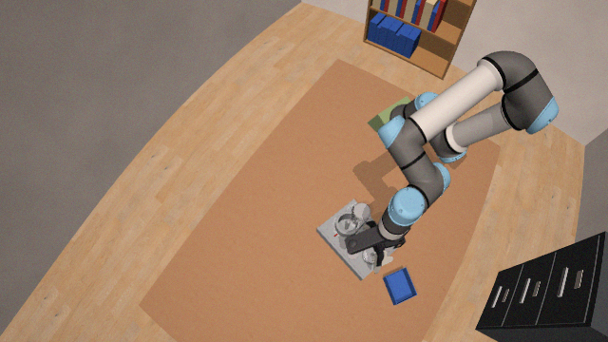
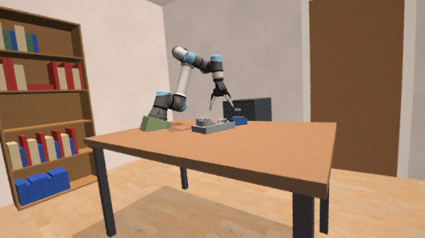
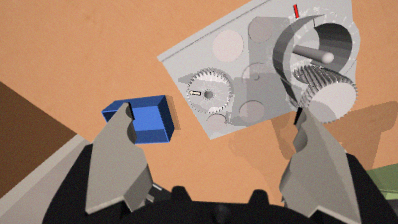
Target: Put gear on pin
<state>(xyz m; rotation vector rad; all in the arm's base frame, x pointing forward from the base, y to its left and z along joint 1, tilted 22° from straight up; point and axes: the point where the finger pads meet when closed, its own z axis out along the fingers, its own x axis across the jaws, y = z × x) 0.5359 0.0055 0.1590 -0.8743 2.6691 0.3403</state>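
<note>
Gripper [image 3: 215,150] wide open, nothing between the two grey fingers. Hanging in the air above the grey plate [image 3: 200,55], not touching it. In the side view, up over the far end of the plate [image 2: 213,127], at the middle of the frame.

Loose gear with the painted arrow [image 3: 208,93] flat on the plate, just left of the middle of the wrist view, pale arrow side up, arrow pointing to the left. Well apart from both fingers.

Pin [image 3: 312,53] at the upper right of the wrist view, standing inside a grey collar [image 3: 283,50]. Small red mark [image 3: 296,11] at the collar's top edge. Another big gear [image 3: 327,95] just below the pin, at the plate's edge.

Blue tray [image 3: 145,119] on the brown table [image 3: 75,60], left of the plate, partly behind the left finger. From the top view, blue tray [image 1: 400,286] just below the plate [image 1: 328,231].
</note>
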